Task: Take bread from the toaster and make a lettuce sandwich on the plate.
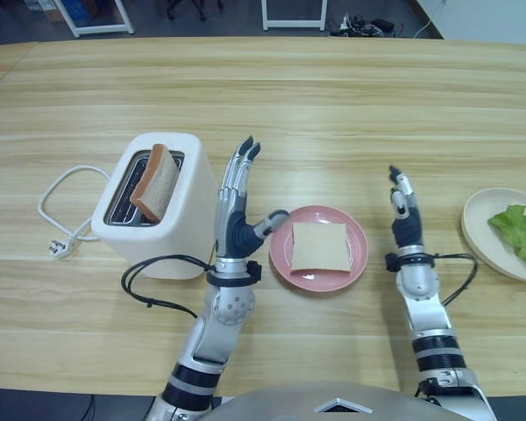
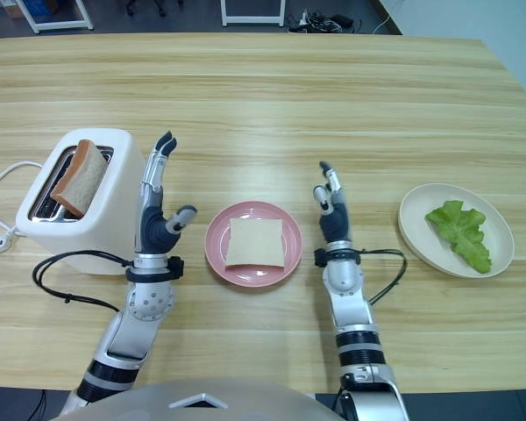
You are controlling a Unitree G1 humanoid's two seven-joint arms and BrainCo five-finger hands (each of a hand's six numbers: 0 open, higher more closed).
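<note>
One bread slice point(image 1: 320, 246) lies flat on the pink plate point(image 1: 358, 254) mid-table, and a second slice point(image 1: 158, 182) sticks up tilted out of the white toaster point(image 1: 158, 237) just to the left. The left hand point(image 1: 239, 206) stands between toaster and plate, fingers straight up and spread, holding nothing. The right hand point(image 1: 405, 215) is on the plate's other side, fingers also straight, empty. The lettuce point(image 2: 460, 230) sits on a cream plate point(image 2: 421, 215) far right. The toaster's white cord point(image 1: 57, 197) loops off left on the wooden table point(image 1: 333, 105).
</note>
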